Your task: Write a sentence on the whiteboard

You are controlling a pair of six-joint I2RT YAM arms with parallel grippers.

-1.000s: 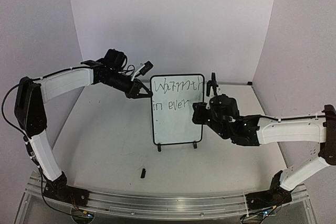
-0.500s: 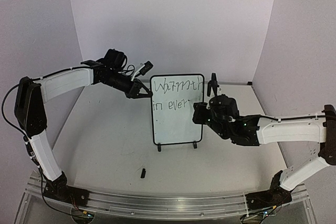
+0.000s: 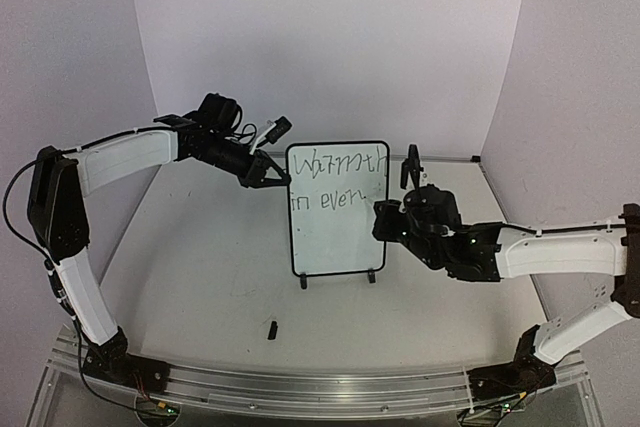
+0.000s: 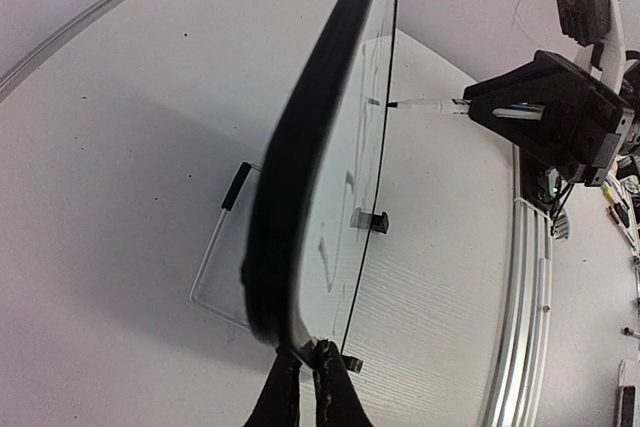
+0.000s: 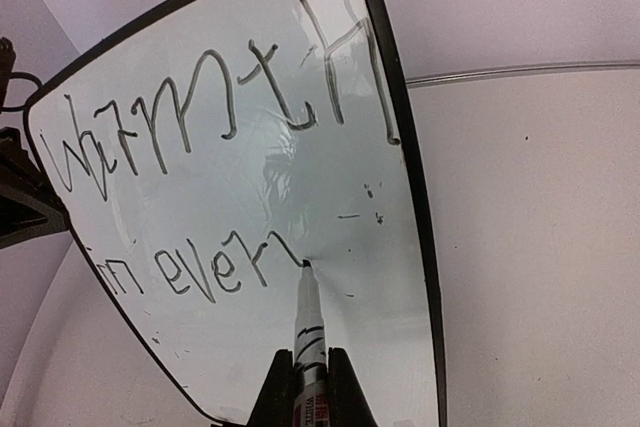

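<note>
The whiteboard (image 3: 335,242) stands upright on its two feet mid-table. The sentence (image 5: 200,107) reads "Warmth" on the top line and "in ever" below, with a fresh short stroke after the "r". My right gripper (image 5: 310,355) is shut on a white marker (image 5: 308,312), whose tip touches the board at the end of that stroke. In the top view the right gripper (image 3: 384,217) sits at the board's right edge. My left gripper (image 4: 306,355) is shut on the whiteboard's black frame (image 4: 300,177) at its upper left edge, also seen from above as the left gripper (image 3: 270,175).
A small black marker cap (image 3: 272,328) lies on the table in front of the board. An aluminium rail (image 3: 300,387) runs along the near edge by the arm bases. Walls close in behind and on both sides.
The right gripper has shifted slightly right with the marker, adding a short stroke after "ever". The left arm and the board have not moved.
</note>
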